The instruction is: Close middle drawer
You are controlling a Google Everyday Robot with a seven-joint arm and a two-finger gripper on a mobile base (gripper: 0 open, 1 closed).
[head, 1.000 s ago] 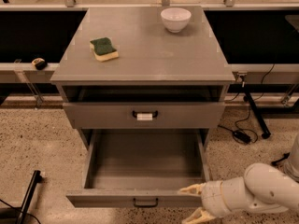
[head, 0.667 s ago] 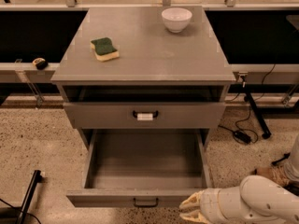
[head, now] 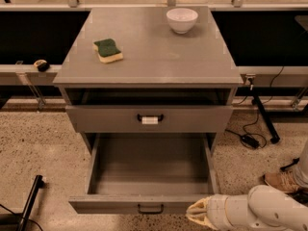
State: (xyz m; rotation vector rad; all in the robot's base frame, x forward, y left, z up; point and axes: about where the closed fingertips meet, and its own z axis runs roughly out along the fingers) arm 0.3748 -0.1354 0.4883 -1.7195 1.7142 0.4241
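Drawers: two, middle drawer (head: pixel 120 204) and tagged drawer (head: pixel 192 119)
Bowl (head: pixel 182 19): one
Sponge (head: pixel 108 50): one
Gripper (head: pixel 192 213): one, low right, at the middle drawer's front

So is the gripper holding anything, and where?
Nothing visibly held; the gripper sits at the right end of the middle drawer front, off its handle.

Single view. The camera is set high in front of the bench (head: pixel 144 61) and looks steeply down and forward, square to its drawer side. Range is moderate. The whole bench top is in frame, with floor (head: pixel 43 148) showing on both sides. The white bowl (head: pixel 182 19) at the far edge sits near the top of the frame. The bottom edge cuts just below the front of the open middle drawer (head: pixel 120 204). The hand (head: pixel 199 211) enters at the lower right corner, nearest the lens, beside the right end of that drawer front. Contact cannot be determined.
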